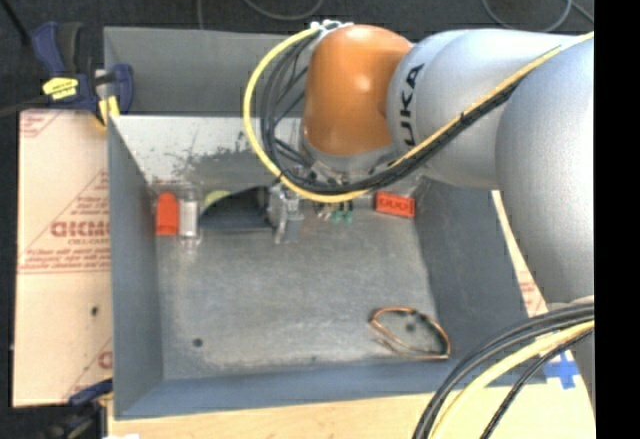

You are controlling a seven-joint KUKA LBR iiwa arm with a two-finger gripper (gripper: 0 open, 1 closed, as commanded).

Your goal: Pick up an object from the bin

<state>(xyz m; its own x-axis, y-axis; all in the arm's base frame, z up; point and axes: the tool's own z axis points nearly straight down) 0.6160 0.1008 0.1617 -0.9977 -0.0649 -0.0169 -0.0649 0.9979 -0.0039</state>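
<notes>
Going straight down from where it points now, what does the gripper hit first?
Likely the right end of the black object by the back wall, which the gripper hangs beside; it might instead reach the bin floor. Depth is unclear.

A thick silver-grey arm [520, 117] is showing at the right of the frame, bearing black "UKA" lettering [408, 114] beside a smooth, rounded orange cover [345, 92] at upper centre. Yellow and black cables [252, 117] are looping around that cover and running along the arm toward the lower right. A small grey metal gripper [284, 215] is showing just below the cover.
</notes>
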